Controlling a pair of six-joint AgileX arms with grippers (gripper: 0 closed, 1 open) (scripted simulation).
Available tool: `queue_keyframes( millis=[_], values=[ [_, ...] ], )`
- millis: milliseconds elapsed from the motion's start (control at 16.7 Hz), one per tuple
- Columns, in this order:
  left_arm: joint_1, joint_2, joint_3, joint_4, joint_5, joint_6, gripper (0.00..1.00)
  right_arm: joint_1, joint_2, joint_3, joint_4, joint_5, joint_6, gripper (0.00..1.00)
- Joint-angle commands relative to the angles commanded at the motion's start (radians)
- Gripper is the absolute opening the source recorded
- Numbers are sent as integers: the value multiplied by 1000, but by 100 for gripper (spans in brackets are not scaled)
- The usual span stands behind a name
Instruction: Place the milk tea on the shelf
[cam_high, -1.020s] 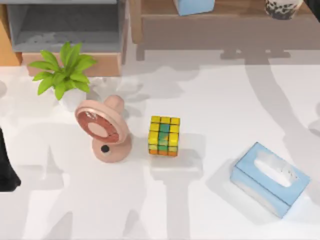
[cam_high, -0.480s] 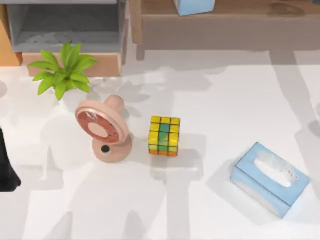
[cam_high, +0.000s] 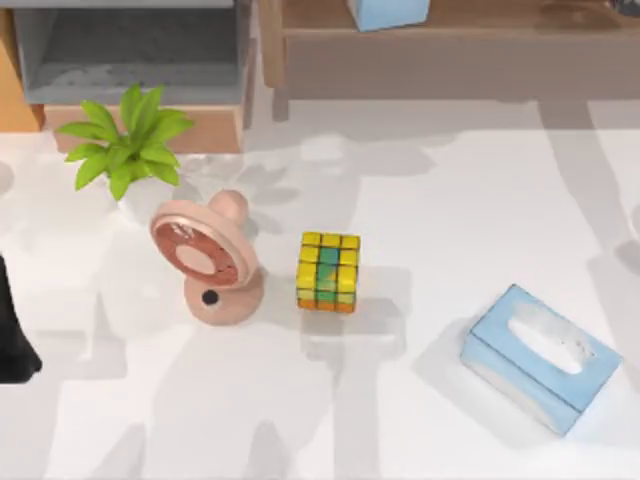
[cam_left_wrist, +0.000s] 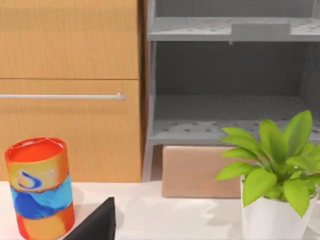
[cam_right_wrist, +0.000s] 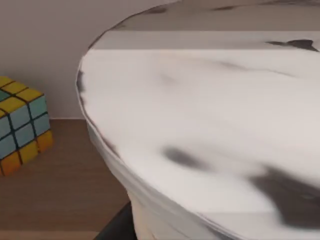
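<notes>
Against one second ago: the top view then had the cup's pearl-dark base at 1 o'clock, on the right end of the shelf (cam_high: 470, 20). Now that spot carries a dark patch on the wood. The things on the table have not shifted.

The milk tea (cam_right_wrist: 210, 140) sits right under the right wrist camera, its white lid broad and mottled with grey shadow. It is over the brown wood of the shelf, with a pale wall behind. A dark edge of the right gripper (cam_right_wrist: 117, 226) pokes out from beneath the lid; we cannot tell its grip. A second puzzle cube (cam_right_wrist: 22, 125) rests on the shelf near the cup, with blue, yellow and orange tiles.

Left arm (cam_high: 12, 330) is parked at the 9 o'clock edge. A black wedge of the left gripper (cam_left_wrist: 97, 222) shows low in its wrist view; we cannot tell its grip either.

Markings: an orange-red can (cam_left_wrist: 40, 187) has a blue band with a pale swirl.

Surface: white table (cam_high: 450, 200), crossed by soft grey shadows.
- Puzzle cube (cam_high: 328, 272) near centre.
- Pink desk fan (cam_high: 205, 258) just beside it toward 9 o'clock.
- Potted plant (cam_high: 128, 150) at 10 o'clock.
- Light blue tissue box (cam_high: 538, 358) at 4 o'clock.
- Grey-lined cubby (cam_high: 130, 50) at 11 o'clock.

A wooden cabinet (cam_left_wrist: 70, 90) with a thin metal handle stands beside the cubby.
</notes>
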Motion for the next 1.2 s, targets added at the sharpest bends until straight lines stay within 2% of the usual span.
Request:
queue_keyframes(
  millis=[600,1200],
  values=[
    [0,0,0,0,0,0,100,-11,119,70,74,-6,-3,0],
    [0,0,0,0,0,0,100,-11,119,70,74,-6,-3,75]
  ],
)
